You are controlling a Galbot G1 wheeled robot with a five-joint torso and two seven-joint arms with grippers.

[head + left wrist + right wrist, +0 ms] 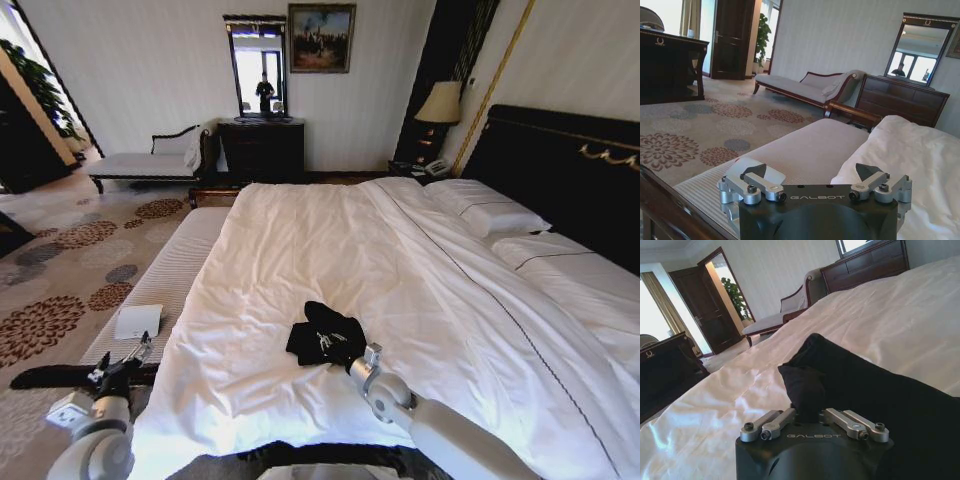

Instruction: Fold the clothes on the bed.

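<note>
One black T-shirt (325, 337), white chest lettering unreadable, "GALBOT" on right hand (812, 416)

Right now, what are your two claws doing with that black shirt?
Right gripper pinching the crumpled black T-shirt on the bed. Left gripper open, idle over the bench. Nothing in the way.
</note>
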